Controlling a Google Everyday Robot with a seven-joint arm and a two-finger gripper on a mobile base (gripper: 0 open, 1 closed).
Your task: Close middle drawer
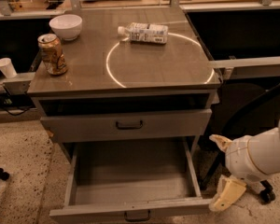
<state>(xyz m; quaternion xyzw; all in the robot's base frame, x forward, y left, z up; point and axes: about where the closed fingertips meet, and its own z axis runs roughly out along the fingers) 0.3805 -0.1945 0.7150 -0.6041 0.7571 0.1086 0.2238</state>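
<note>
The one camera looks steeply down from high in front of the bench (pixel 154 64), facing its front from fairly near. The hand (pixel 224 169) sits at the lower right edge, fingers apart.

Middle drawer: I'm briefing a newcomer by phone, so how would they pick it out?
Find the grey cabinet with the can on top. Under its taller-fronted drawer, the middle drawer is the only one pulled out, with a low front. The gripper hangs beside its front corner.
</note>
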